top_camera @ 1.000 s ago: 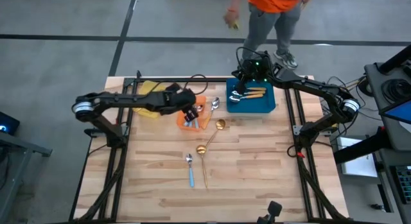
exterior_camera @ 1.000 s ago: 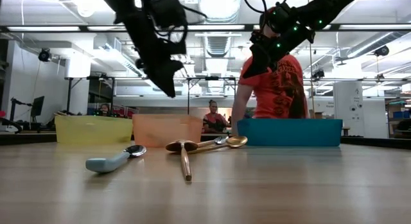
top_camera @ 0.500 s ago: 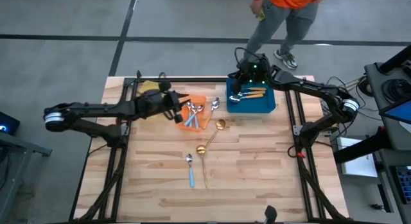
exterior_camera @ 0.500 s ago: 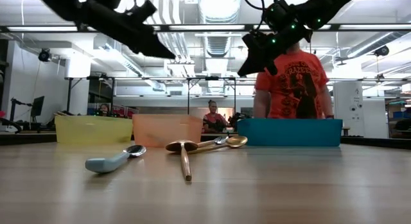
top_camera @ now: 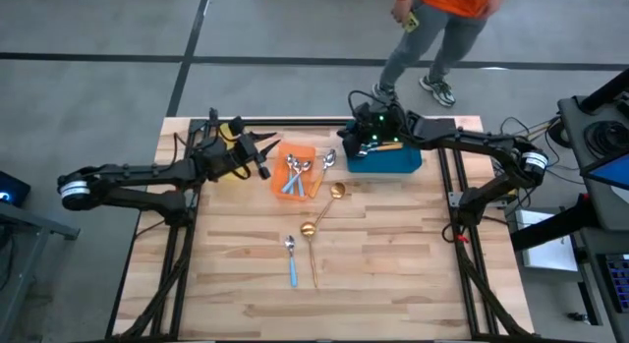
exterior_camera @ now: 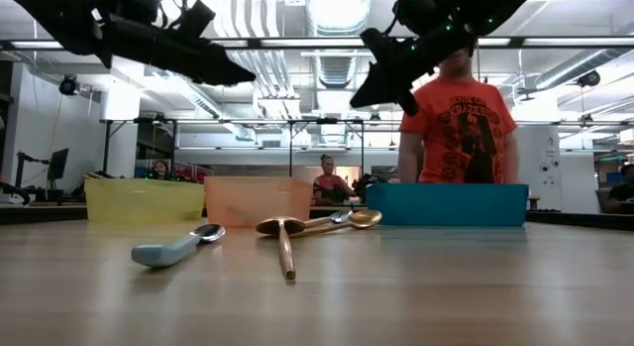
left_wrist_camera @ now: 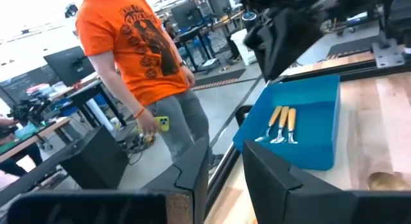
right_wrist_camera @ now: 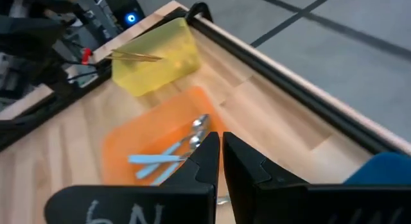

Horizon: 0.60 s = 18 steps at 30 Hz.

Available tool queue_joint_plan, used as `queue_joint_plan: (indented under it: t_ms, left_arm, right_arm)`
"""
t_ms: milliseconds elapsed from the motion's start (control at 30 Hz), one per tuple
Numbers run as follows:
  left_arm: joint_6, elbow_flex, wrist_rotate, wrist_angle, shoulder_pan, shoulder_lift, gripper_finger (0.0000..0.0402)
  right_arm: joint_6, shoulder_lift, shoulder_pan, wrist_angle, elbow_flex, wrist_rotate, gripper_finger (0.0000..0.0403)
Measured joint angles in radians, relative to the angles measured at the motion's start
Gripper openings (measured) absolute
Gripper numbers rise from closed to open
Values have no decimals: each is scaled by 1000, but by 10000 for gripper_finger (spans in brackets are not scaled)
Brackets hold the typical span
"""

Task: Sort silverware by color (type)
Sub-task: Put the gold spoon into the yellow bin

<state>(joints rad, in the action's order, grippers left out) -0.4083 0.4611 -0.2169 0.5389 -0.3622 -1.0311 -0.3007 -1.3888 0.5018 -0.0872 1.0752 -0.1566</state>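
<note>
My left gripper (top_camera: 261, 152) hangs level and open between the yellow bin (right_wrist_camera: 160, 70) and the orange bin (top_camera: 315, 186), with nothing between its fingers (left_wrist_camera: 225, 153). My right gripper (top_camera: 346, 139) is shut and empty above the left far corner of the blue bin (top_camera: 393, 166). Blue-handled spoons (top_camera: 292, 178) lie in the orange bin, and orange-handled spoons (left_wrist_camera: 282, 124) lie in the blue bin. A thin gold spoon (right_wrist_camera: 136, 56) shows at the top of the yellow bin. On the table lie two gold spoons (top_camera: 337, 191) (top_camera: 308, 228), a blue-handled spoon (top_camera: 291, 262) and a silver-bowled spoon (top_camera: 329, 158).
The three bins stand in a row along the table's far edge, inside the black frame rail (right_wrist_camera: 308, 95). A person in an orange shirt (exterior_camera: 471, 118) walks behind the table. The near half of the wooden table (top_camera: 393, 274) carries nothing but the loose spoons.
My left gripper has drawn back from above the orange bin toward the table's left edge and has tipped from pointing down to level. My right gripper has moved a little toward the table's near side and slightly left and has rolled. The person behind the table has walked to the right.
</note>
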Motion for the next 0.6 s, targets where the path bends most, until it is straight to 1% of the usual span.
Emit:
queue_joint_plan:
  t_ms: [333, 500, 600]
  left_arm:
    - [-23, 39, 0, 17, -7, -40, 77]
    - [-29, 61, 0, 15, -7, -71, 77]
    - [-32, 80, 0, 13, -7, -90, 77]
  right_arm:
    - [-118, 0, -70, -3, 1, -1, 12]
    - [-155, 0, -101, -37, 26, -2, 12]
    - [-154, 0, -125, -94, 50, -3, 12]
